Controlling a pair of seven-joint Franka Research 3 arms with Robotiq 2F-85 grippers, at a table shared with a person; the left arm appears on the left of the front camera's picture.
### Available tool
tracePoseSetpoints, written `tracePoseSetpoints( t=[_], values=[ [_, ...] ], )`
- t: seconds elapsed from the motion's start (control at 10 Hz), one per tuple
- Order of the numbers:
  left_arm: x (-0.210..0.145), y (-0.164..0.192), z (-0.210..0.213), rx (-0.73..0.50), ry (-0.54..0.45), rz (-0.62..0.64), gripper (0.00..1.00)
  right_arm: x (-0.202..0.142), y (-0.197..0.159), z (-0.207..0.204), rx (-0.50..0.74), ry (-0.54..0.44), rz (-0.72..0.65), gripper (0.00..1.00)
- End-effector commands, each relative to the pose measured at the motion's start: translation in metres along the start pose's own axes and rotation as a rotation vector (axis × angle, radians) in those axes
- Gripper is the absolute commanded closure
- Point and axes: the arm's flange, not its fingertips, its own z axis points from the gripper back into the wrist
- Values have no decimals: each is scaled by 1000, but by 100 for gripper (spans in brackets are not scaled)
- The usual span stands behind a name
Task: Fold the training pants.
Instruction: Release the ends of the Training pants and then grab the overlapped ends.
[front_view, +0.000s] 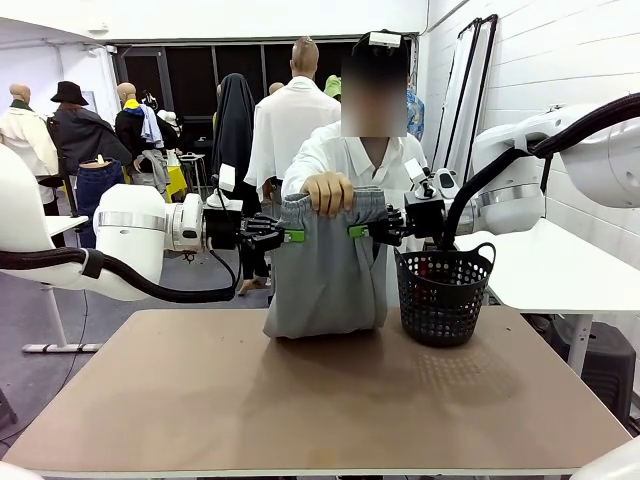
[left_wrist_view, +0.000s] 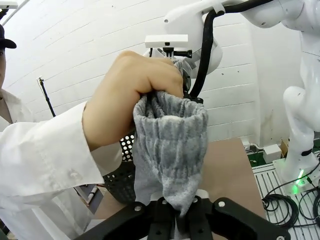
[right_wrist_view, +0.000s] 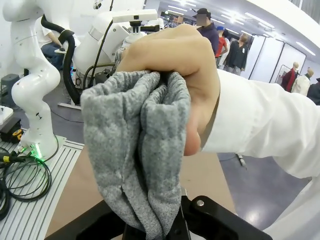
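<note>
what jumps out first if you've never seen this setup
The grey training pants hang upright over the middle of the table, their lower end resting on it. A person's hand grips the middle of the waistband, while the left gripper and right gripper pinch its two sides. A black basket stands beside the pants, on the robot's right.

training pants (front_view: 325, 275) upright, hand (front_view: 328, 192) gripping top
</note>
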Motion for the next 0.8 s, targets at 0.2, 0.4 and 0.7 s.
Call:
tracePoseSetpoints(
  t=[0.2,0.4,0.7],
  values=[
    [0,-4,-1,19,-21,-17,100,1,1,-1,10,-8,0,100],
    [0,-4,-1,19,-21,-17,100,1,1,-1,10,-8,0,100],
    [0,-4,-1,19,-21,-17,100,1,1,-1,10,-8,0,100]
  ],
)
